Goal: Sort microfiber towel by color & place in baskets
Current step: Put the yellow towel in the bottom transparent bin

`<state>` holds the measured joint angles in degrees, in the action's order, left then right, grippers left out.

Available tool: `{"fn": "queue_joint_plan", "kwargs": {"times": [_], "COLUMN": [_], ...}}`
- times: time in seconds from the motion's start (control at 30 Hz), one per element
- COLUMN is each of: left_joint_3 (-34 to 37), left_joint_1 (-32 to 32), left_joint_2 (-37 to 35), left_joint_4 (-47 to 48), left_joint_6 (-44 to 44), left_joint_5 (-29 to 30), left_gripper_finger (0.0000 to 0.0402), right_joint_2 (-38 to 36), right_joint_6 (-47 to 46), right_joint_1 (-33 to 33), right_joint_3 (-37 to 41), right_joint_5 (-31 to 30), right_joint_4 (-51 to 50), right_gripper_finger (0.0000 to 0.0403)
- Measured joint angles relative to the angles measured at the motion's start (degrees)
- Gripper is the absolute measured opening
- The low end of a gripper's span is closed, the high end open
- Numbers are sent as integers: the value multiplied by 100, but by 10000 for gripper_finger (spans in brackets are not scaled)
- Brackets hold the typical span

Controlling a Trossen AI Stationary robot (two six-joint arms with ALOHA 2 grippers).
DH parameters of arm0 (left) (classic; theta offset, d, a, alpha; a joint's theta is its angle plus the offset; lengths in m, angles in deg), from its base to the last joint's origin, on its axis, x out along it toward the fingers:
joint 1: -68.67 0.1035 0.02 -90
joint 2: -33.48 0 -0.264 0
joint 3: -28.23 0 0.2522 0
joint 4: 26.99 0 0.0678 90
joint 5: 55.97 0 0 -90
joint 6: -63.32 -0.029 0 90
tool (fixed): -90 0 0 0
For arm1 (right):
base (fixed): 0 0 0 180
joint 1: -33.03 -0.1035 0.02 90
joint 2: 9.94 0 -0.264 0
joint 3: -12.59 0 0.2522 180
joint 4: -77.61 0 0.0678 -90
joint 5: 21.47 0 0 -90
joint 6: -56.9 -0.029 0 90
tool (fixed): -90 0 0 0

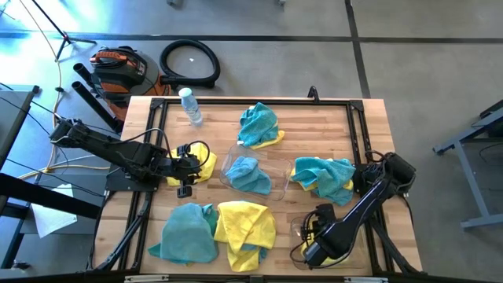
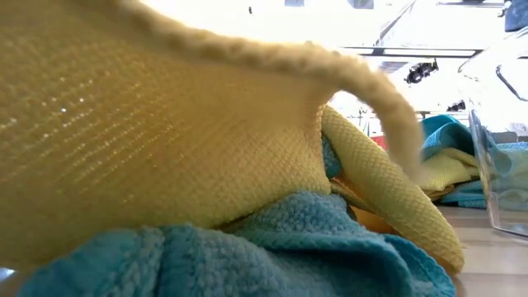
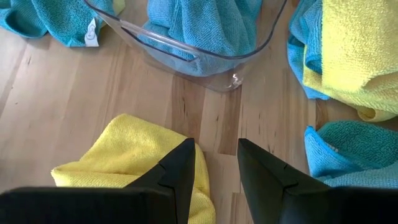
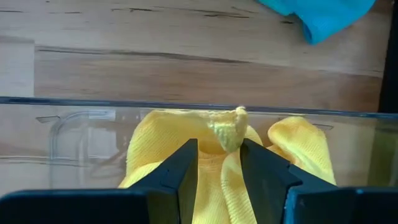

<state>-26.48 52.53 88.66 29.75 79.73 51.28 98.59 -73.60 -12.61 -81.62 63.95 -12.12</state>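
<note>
My right gripper (image 1: pixel 313 229) (image 4: pixel 219 163) points down into a clear basket (image 4: pixel 74 106) near the table's right front corner, open. A yellow microfiber towel (image 4: pixel 155 143) lies bunched in that basket, a raised fold between the fingers. My left gripper (image 1: pixel 185 170) (image 3: pixel 216 168) stands open at mid-left above the edge of another yellow towel (image 3: pixel 118 152) that lies on the table. A second clear basket (image 3: pixel 236 78) (image 1: pixel 233 182) at the centre holds a teal towel (image 1: pixel 247 174). My right gripper stands with one finger on either side of the yellow towel's raised fold (image 4: pixel 229 132), coming from above, pointing down. I cannot tell whether the fingers touch the fold. The towel rests on the basket's floor.
Loose towels lie around: a teal and yellow pile (image 1: pixel 258 126) at the far middle, another (image 1: pixel 324 177) at the right, a teal one (image 1: pixel 185 233) and a yellow one (image 1: pixel 245 226) at the near edge, filling the low view. A clear bottle (image 1: pixel 190 106) stands at the far left.
</note>
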Motion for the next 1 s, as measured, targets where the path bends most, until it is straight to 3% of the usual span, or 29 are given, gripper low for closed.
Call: {"fn": "queue_joint_plan", "kwargs": {"times": [0.13,0.33,0.47,0.67,1.0], "left_joint_3": [0,0,0,0,0], "left_joint_1": [0,0,0,0,-2], "left_joint_2": [0,0,0,0,0], "left_joint_4": [0,0,0,0,0], "left_joint_6": [2,-2,-3,-5,-9], "left_joint_5": [0,0,0,2,4], "left_gripper_finger": [110,110,110,110,110], "right_joint_2": [0,-4,-9,-25,-20], "right_joint_6": [32,72,179,945,607], "right_joint_1": [29,27,12,12,-8], "right_joint_3": [0,-45,-493,-1184,-243], "right_joint_5": [-15,-18,-22,-30,173], "right_joint_4": [-96,-117,-436,-293,1185], "right_gripper_finger": [92,8,19,4,4]}}
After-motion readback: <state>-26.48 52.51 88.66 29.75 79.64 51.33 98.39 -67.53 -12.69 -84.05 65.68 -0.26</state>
